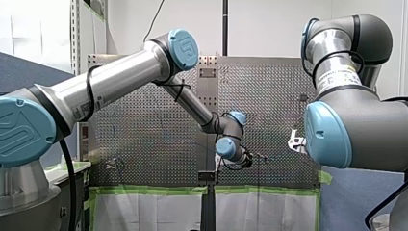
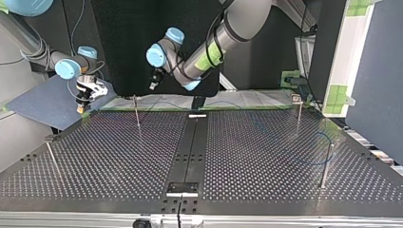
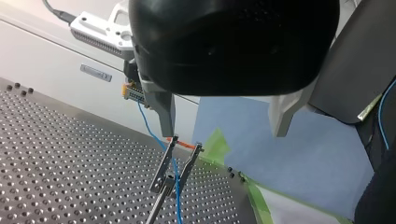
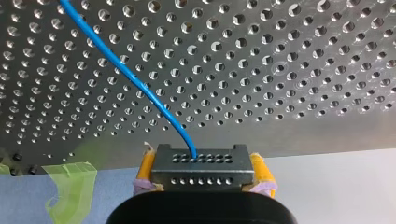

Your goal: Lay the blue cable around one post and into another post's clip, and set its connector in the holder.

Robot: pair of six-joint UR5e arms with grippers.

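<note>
My right gripper (image 4: 203, 166) is clamping the dark connector (image 4: 201, 173) between its yellow pads (image 4: 145, 169), with the blue cable (image 4: 135, 85) running out ahead of it over the perforated table (image 4: 299, 70). My left gripper (image 3: 224, 133) is hanging with its fingers spread wide and holding nothing, just above a post's forked clip (image 3: 181, 161), where the cable is passing beneath its metal finger (image 3: 164, 112).

Bright blue cable (image 4: 135, 84). Silver table (image 4: 289, 70), dotted with even rows of holes, black strip (image 2: 192, 142) down its middle. Green tape (image 4: 70, 186). Yellow pads (image 4: 261, 170). The connector (image 4: 201, 170) looks dark grey, perhaps black.
</note>
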